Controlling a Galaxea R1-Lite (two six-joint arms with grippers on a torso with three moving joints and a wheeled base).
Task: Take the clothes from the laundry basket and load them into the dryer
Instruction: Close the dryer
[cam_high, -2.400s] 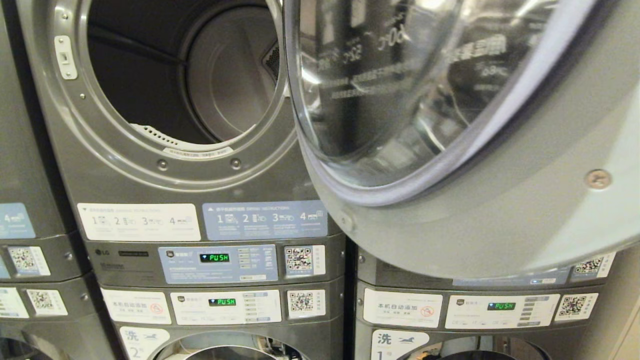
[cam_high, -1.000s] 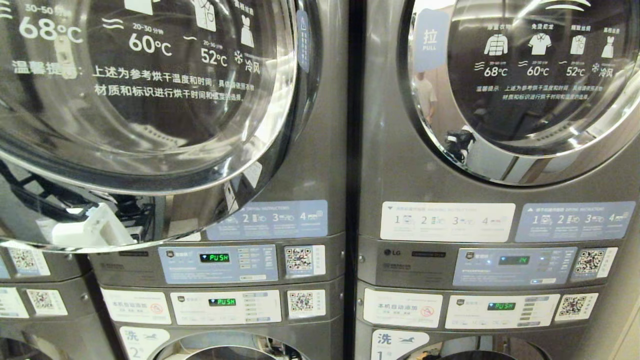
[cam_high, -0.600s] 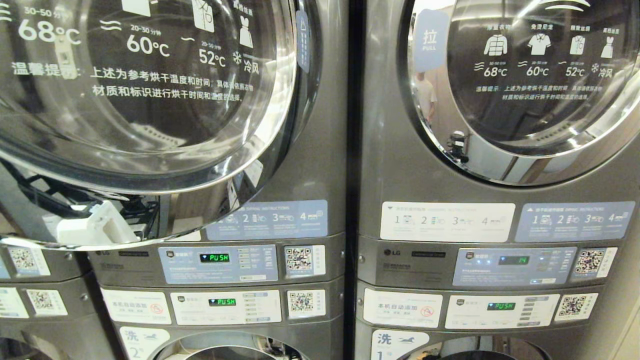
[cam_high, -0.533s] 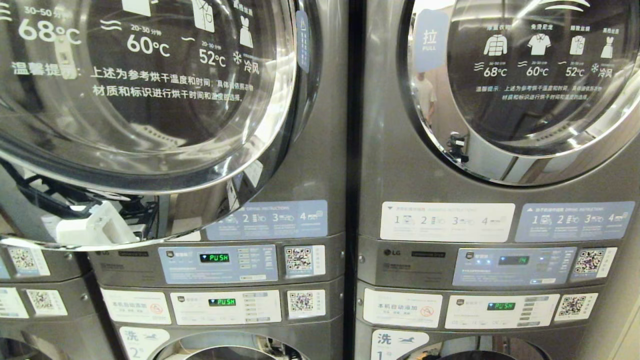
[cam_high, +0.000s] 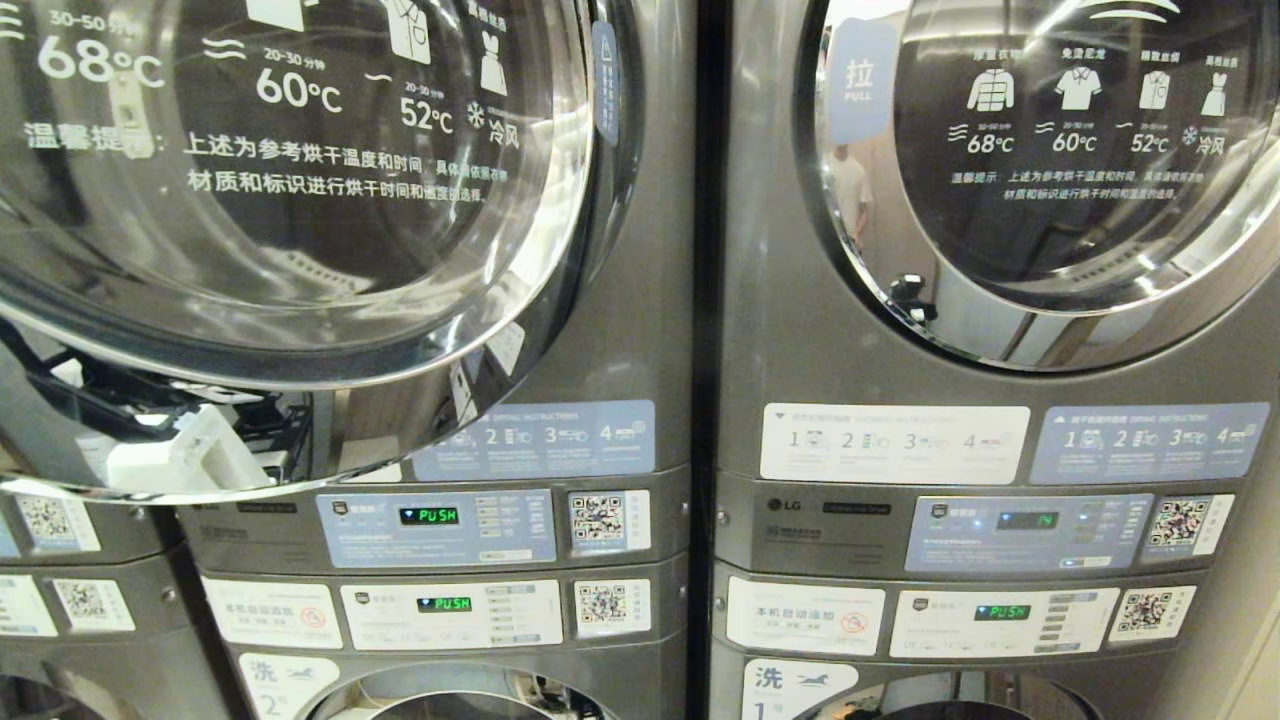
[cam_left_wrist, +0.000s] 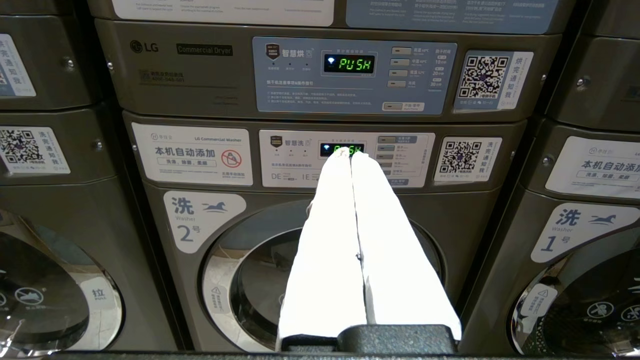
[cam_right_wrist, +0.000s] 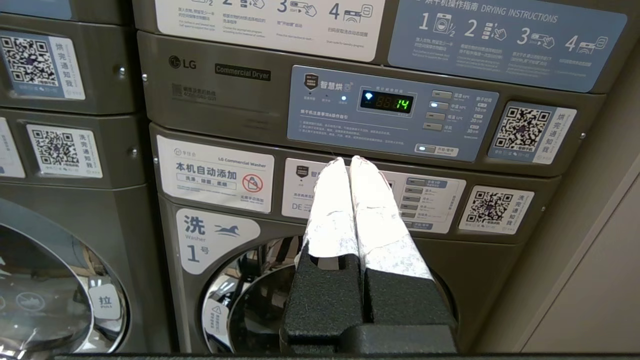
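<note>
Swung partly shut since earlier, the dryer door now covers the drum, apparently loaded. Left gripper and right gripper hang parked before the washers, fingers pressed together, empty.

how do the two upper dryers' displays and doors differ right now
The dark grey LG dryer on the left shows green "PUSH"; the alike grey dryer on the right shows a number. The left chrome-rimmed glass door looms larger and nearer than the right door. Both carry white garment icons and temperatures.
</note>
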